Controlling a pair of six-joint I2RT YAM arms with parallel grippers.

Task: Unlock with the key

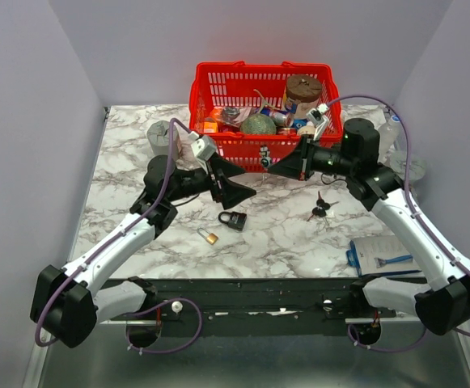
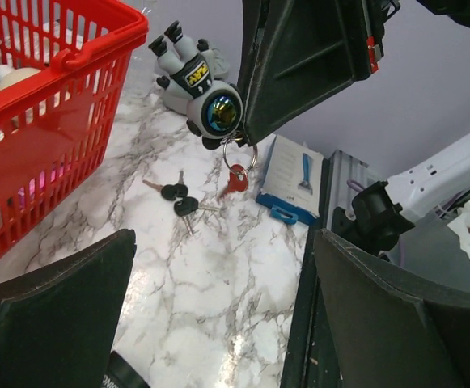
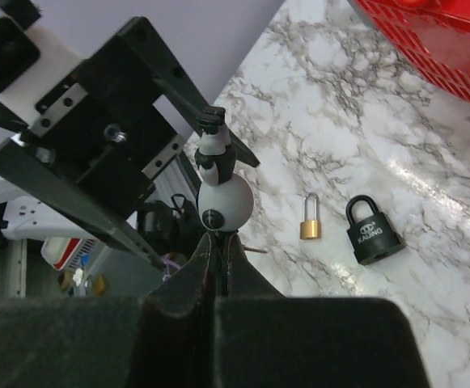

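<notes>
Between the pressed-together fingers of the right claw, a small astronaut figurine on a key ring is being pinched at its round head end. No gap is showing between the jaws. The figurine is being held up off the table, in front of the red basket, and a red-headed key is being left to dangle from the ring. Nothing else is being touched by this claw.

Facing it, the left claw is being held spread wide, with nothing between its fingers and nothing being touched. It is being hovered over the table close to the figurine, probably so that a handover or a steadying grip can be made.

Further out, a tiny bunch of other keys with dark heads and thin blades is being left flat on the table on the right arm's side. It is lying apart from both claws and is not being gripped.

The black padlock and a small brass padlock are being left flat on the table near each other but not touching, on the left claw's side and well apart from those keys.

As judged from this, the key is being held by its key ring toy, but the unlocking is not yet being started. The key is already picked up, and the padlock probably has to be steadied by the spread claw.
</notes>
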